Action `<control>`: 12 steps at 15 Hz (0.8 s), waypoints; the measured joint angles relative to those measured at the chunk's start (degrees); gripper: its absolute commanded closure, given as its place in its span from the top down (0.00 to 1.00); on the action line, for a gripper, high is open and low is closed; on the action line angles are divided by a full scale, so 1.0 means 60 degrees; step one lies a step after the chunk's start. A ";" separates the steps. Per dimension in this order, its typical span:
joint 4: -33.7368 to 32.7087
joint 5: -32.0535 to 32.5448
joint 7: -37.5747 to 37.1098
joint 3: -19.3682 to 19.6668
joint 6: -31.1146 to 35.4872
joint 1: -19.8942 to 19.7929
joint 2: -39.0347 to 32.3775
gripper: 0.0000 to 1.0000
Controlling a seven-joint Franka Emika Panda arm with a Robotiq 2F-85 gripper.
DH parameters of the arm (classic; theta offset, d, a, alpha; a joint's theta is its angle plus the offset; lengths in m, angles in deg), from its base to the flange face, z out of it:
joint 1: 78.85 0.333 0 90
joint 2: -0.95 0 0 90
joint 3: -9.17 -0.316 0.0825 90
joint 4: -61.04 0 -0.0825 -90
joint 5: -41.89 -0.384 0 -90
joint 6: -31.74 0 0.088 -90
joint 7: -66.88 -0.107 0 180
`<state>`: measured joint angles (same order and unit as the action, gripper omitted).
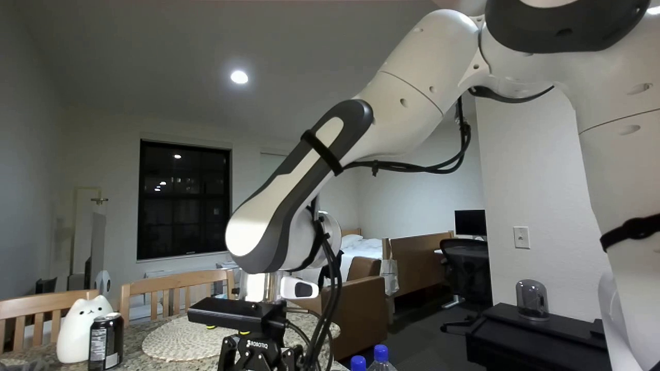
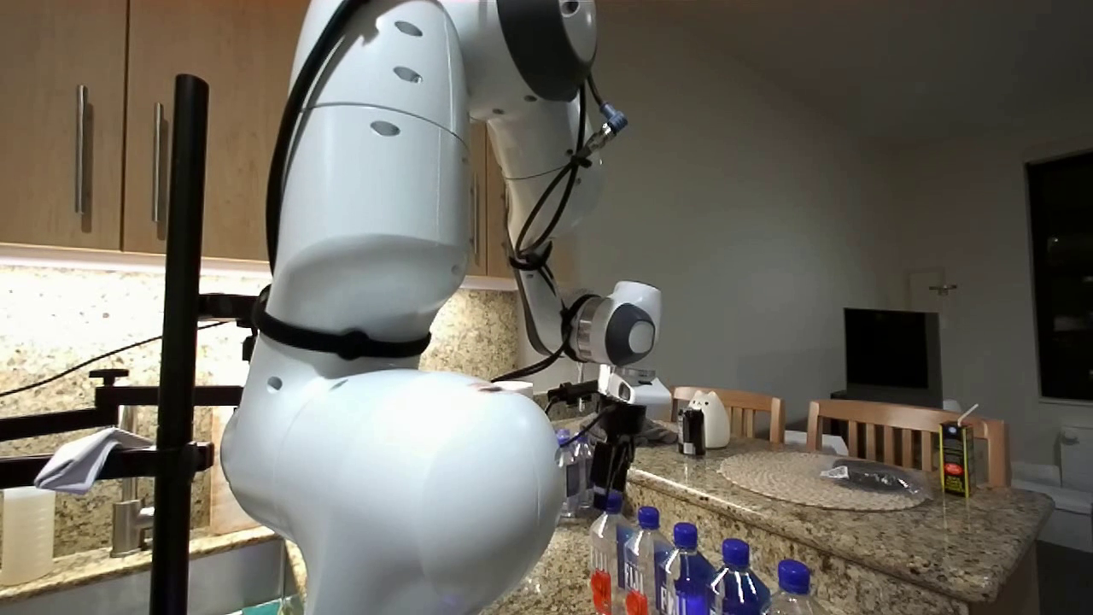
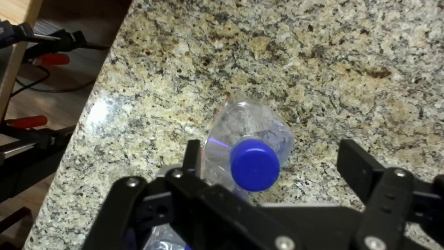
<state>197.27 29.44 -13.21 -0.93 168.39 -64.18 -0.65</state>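
Note:
My gripper (image 3: 270, 158) stands open in the wrist view, its black fingers well apart. Between them, from above, shows a clear plastic bottle (image 3: 242, 121) with a blue cap (image 3: 255, 165). The cap lies closer to the left finger, and neither finger visibly grips it. Part of another bottle (image 3: 164, 239) shows under the gripper's linkage. In an exterior view the gripper (image 2: 608, 487) points down just over the end of a row of blue-capped water bottles (image 2: 636, 564). Only the gripper's upper part (image 1: 258, 355) appears in an exterior view, its fingertips cut off by the frame.
Further bottles (image 2: 572, 470) stand behind the gripper. A raised granite counter (image 2: 820, 521) runs beside the row, bearing a woven mat (image 2: 768, 474), a dark can (image 2: 692, 431), a white cat figure (image 2: 713, 418) and a drink carton (image 2: 956, 457). The countertop's edge (image 3: 93, 90) drops off at left.

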 measured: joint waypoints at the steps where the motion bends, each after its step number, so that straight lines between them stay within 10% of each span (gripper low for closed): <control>1: -0.0012 0.0222 -0.0005 0.0010 -0.0014 -0.0010 0.0132 1.00; 5: -0.0158 0.0958 0.0282 0.0027 -0.0049 -0.0062 0.0735 1.00; 12: -0.0724 -0.0487 0.4519 0.0065 -0.0207 -0.0061 0.1339 1.00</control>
<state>192.93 26.52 13.90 -0.54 167.15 -64.54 7.38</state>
